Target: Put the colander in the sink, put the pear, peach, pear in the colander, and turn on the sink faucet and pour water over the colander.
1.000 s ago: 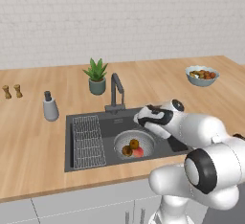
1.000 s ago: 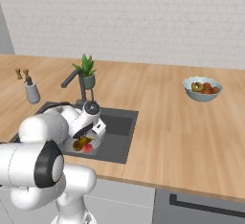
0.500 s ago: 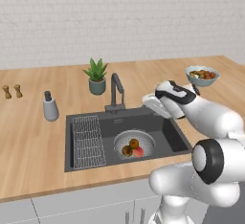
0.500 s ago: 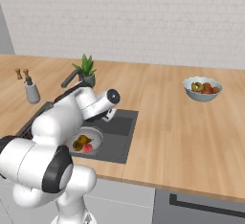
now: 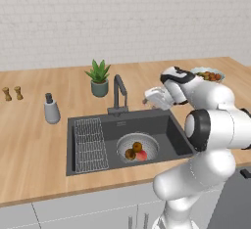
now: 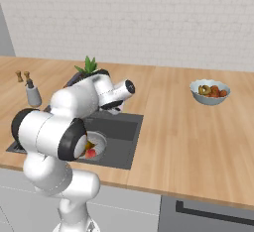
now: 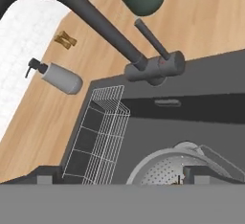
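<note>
Now the colander (image 5: 138, 147) is sitting in the sink (image 5: 169, 127) with the peach (image 5: 141, 155) and pears (image 5: 137, 147) in it, so by my judgement only the faucet (image 5: 118, 92) is left to turn on. The jaws (image 5: 153, 96) are hovering above the sink's right rear, holding nothing; how wide they are standing I cannot tell. The faucet is standing just to their left, its thin lever (image 7: 150, 39) slanting up from the base.
</note>
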